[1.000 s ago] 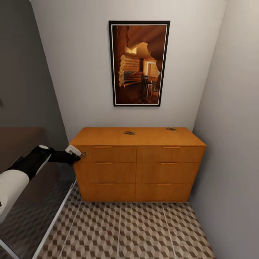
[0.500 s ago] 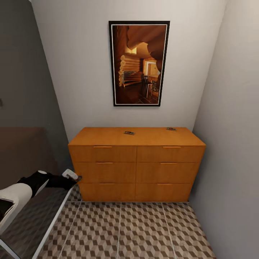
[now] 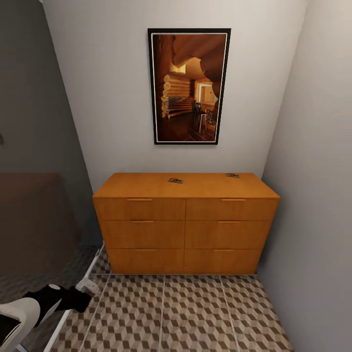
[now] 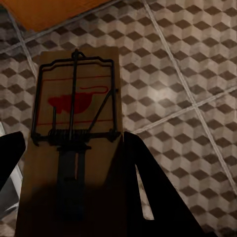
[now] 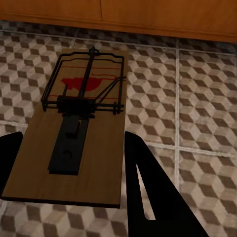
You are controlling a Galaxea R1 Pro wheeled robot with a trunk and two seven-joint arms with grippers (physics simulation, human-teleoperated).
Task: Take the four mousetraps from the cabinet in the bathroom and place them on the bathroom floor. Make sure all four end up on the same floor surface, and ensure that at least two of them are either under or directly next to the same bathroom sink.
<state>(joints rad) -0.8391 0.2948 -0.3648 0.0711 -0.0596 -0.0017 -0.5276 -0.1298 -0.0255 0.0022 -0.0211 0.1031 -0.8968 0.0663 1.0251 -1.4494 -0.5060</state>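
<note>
Two mousetraps [image 3: 175, 181] [image 3: 232, 175] lie on the flat top of the orange-brown cabinet [image 3: 186, 225]. My left gripper [image 3: 90, 287] hangs low at the view's lower left, just above the cube-patterned bathroom floor [image 3: 195, 313]. In the left wrist view it [image 4: 71, 143] is shut on a tan mousetrap [image 4: 74, 113] with a red mouse print, above the floor tiles [image 4: 187, 59]. My right gripper [image 5: 73, 138] is likewise shut on another mousetrap [image 5: 84, 123] over the tiles [image 5: 197, 98], near the cabinet's base [image 5: 148, 12].
A framed picture [image 3: 189, 85] hangs above the cabinet. A grey wall [image 3: 313, 195] closes in on the right. On the left, a white threshold strip [image 3: 73, 305] borders a darker floor area [image 3: 29, 274]. Open tiles stretch in front of the cabinet.
My left arm has dropped from the cabinet's top-drawer height down to just above the floor, carrying its mousetrap. The two traps on the cabinet have stayed put.
</note>
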